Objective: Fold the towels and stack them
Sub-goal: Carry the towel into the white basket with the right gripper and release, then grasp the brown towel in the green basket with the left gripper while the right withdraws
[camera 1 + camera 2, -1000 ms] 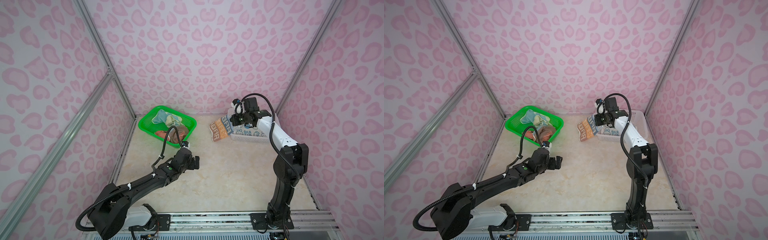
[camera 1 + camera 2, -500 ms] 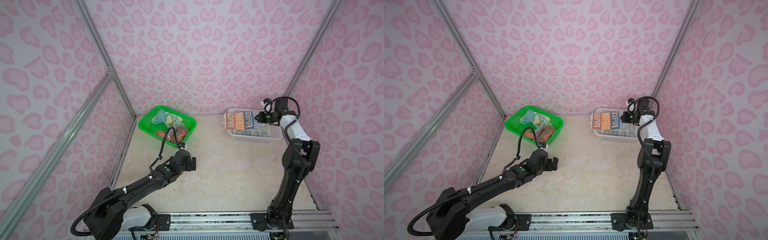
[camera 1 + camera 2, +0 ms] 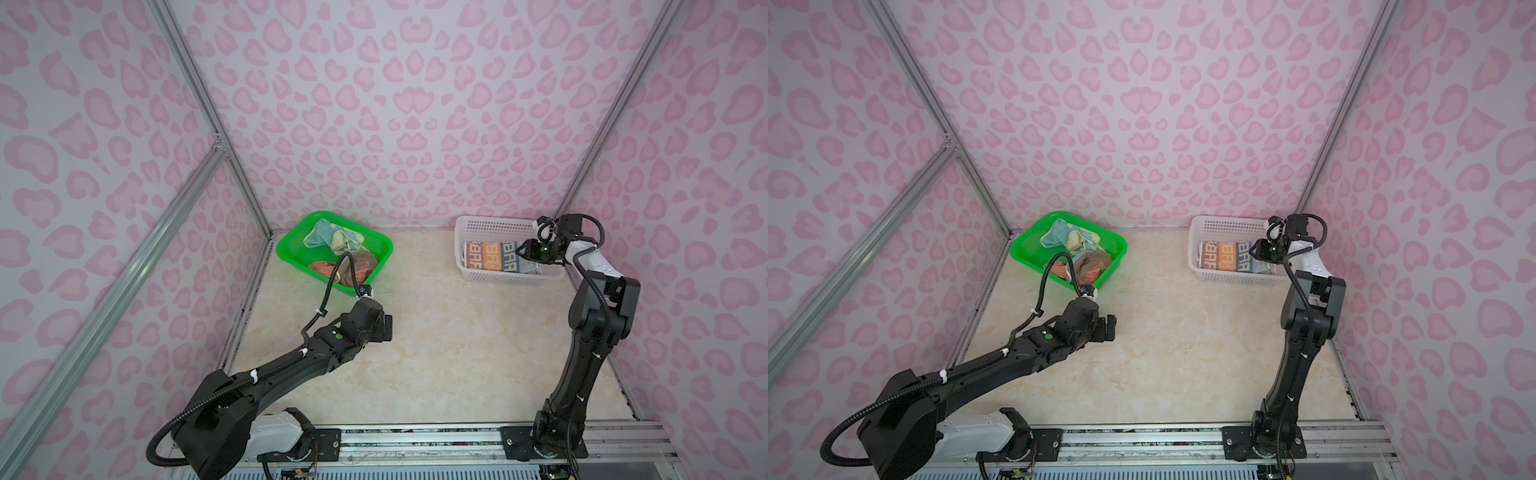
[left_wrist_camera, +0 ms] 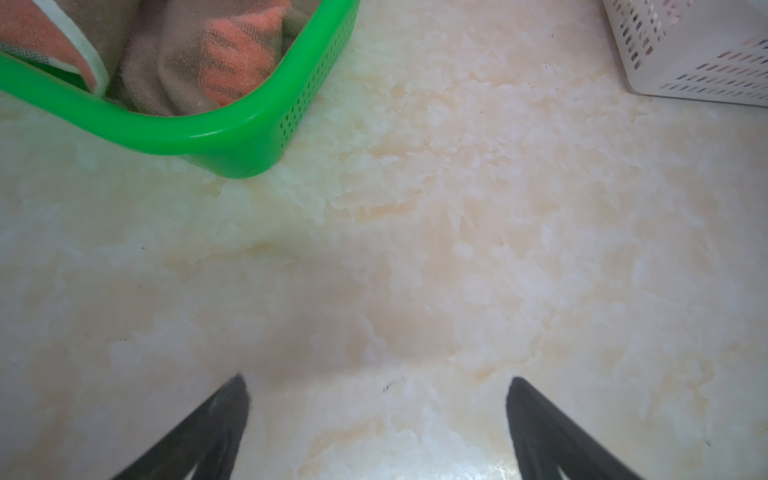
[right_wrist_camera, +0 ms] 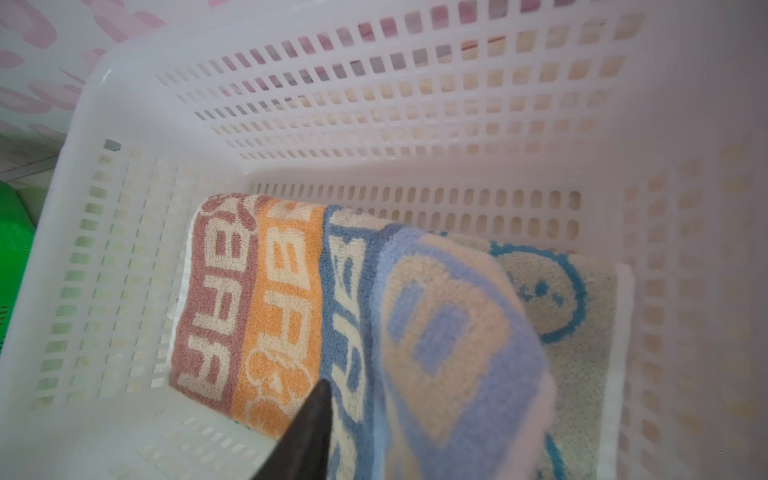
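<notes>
Right, the big cream marble tabletop [image 3: 436, 353] fills the lower middle of both top views, and nothing lies on its open stretch. At the upper right of it sits the white perforated basket [image 3: 498, 226]; at the upper left, the green perforated basket [image 3: 293, 245].

In the white one, the multicolour lettered towel [image 3: 490, 257] lies folded on top of the cream towel with blue rabbits [image 5: 582, 332]. So that's two stacked. The green one holds the other two, both crumpled: the pale yellow and teal towel [image 3: 332, 239] at the back and the orange towel with the brown bear [image 3: 361, 266] at the front.

Now the pincers. The right gripper [image 3: 521, 251] is down in the white basket at the right end of the lettered towel. In the right wrist view the lilac end rises towards the lens, beside one dark finger [image 5: 311, 428]. The other finger is hidden, so I cannot tell whether that end is pinched or let go. The left gripper [image 4: 377, 378] hangs released, jaws wide, over bare marble just short of the green basket's near corner.

My read: this is the set-down of towel number two. Next, the right needs to come away clean without dragging that raised end. The left then has a short reach over the green rim for the bear towel.
</notes>
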`<state>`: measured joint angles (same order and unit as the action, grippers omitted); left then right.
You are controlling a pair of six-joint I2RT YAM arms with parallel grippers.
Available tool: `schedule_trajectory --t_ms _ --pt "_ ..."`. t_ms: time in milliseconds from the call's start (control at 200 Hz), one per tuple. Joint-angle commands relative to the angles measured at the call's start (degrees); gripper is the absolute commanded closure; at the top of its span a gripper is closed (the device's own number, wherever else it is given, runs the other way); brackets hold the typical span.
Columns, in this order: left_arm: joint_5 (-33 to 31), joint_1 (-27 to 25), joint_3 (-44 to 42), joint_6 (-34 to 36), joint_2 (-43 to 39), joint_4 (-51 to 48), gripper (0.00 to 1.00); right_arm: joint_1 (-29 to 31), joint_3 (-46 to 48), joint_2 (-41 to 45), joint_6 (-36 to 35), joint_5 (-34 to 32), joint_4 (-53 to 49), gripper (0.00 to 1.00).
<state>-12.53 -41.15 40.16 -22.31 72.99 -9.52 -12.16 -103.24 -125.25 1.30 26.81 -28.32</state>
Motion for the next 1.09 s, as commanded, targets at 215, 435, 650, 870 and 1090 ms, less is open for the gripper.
schedule_trajectory --t_ms 215,435,650,870,1090 --pt "-1.2 0.1 0.0 1.0 0.1 1.2 0.02 1.8 5.8 8.5 0.9 -13.8 6.7 0.02" --pt "-4.1 0.0 -0.3 0.2 0.6 1.8 0.02 5.4 8.4 14.4 -1.1 -16.2 6.7 0.02" --pt "-11.7 0.8 1.5 -0.4 -0.4 -0.1 0.02 12.3 16.8 23.0 -1.7 -18.2 10.5 0.02" --pt "-12.4 7.2 8.3 1.9 -0.8 -3.2 0.02 23.7 28.7 33.3 -2.5 -23.6 18.8 0.01" --pt "-12.0 13.3 22.0 3.6 8.6 -9.5 0.02 34.3 37.2 38.8 -2.8 -26.6 24.3 0.01"
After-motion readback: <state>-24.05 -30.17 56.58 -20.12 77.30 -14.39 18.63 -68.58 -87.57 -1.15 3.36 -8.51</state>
